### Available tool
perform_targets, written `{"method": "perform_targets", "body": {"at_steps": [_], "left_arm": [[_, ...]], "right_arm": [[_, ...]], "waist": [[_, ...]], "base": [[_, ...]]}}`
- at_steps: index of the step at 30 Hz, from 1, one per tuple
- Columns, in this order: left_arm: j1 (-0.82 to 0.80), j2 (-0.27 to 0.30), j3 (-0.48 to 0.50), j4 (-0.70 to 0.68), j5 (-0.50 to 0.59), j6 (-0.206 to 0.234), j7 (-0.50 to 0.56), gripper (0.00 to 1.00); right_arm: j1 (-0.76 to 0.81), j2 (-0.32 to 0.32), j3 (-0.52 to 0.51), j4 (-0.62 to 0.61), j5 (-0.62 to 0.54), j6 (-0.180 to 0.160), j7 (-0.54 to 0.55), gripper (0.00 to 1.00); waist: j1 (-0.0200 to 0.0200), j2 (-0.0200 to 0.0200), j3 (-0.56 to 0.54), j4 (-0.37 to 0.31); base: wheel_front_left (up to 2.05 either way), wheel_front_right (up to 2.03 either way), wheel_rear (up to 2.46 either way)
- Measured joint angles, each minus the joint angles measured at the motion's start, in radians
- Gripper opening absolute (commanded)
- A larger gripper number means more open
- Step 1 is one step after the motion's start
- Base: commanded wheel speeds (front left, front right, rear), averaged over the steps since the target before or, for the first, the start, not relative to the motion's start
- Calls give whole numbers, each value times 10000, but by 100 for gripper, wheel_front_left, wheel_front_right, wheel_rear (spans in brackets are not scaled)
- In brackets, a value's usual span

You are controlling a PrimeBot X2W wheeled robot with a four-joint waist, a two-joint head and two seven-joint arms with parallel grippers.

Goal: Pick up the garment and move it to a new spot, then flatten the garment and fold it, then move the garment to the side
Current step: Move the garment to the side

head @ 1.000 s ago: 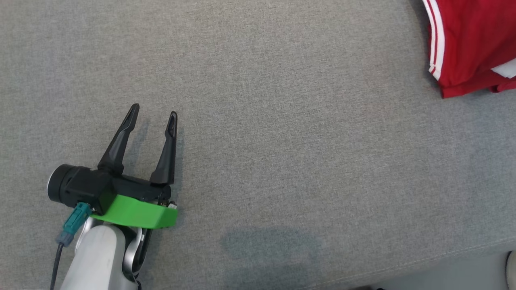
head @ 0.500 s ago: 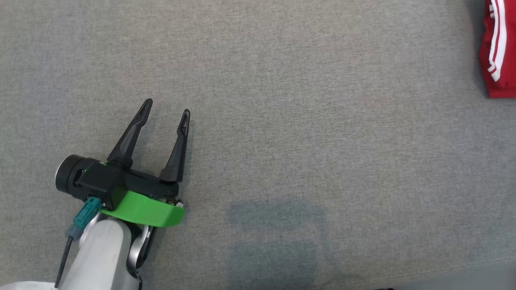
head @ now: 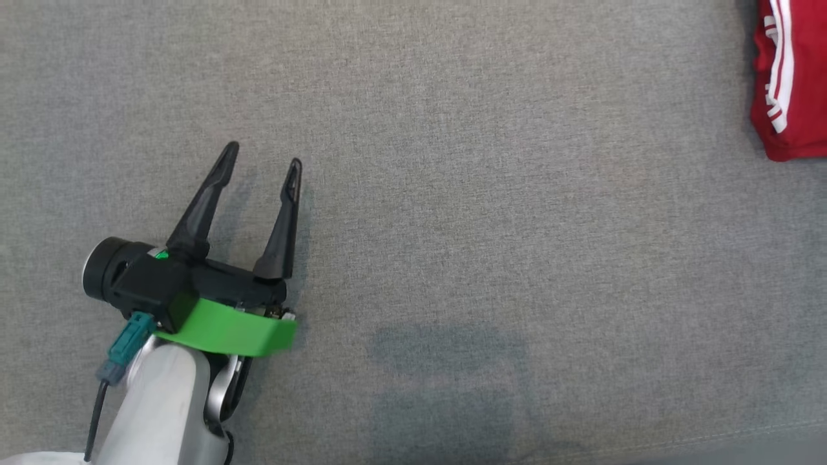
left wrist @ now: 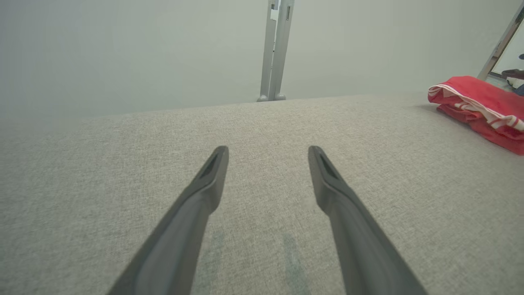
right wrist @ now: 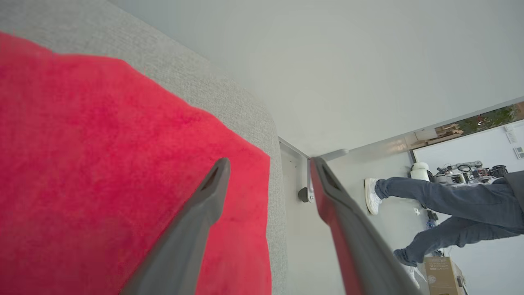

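Garment [head: 791, 77] soft matt cloth; surface [head: 452, 194] coarse woven fabric; left gripper [head: 263, 155] seemingly matt plastic.

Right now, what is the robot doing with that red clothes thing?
The folded red garment with white stripes lies at the right side of the grey fabric surface. The robot's right gripper is above it with its fingers spread open, holding nothing. The left gripper is open too, over bare grey fabric, well away from the garment. In the background a person in dark trousers and white shoes walks by. The folding looks done.
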Motion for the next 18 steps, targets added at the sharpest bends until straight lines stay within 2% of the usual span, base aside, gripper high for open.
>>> {"method": "perform_targets", "body": {"at_steps": [8,10,13,18], "left_arm": [[519,-566,855,623,-174,410,-2,100],[700,-723,1198,721,-384,616,-2,100],[1050,-729,1398,976,-470,686,0,100],[1568,-740,1787,1448,-621,1129,128,100]], "right_arm": [[780,1885,-1375,-286,2596,0,-2111,100],[1240,2270,-1266,-430,3430,-4,-2439,100],[1963,2646,-892,-796,4579,0,-2813,100],[3365,3185,-506,-1530,5680,-2,-2991,100]], "waist": [[0,0,-849,5],[0,0,-1142,16],[-1,0,-1622,25],[-1,0,-2491,52]], "base": [[0,0,0],[0,0,0],[0,0,0],[0,0,0]]}}
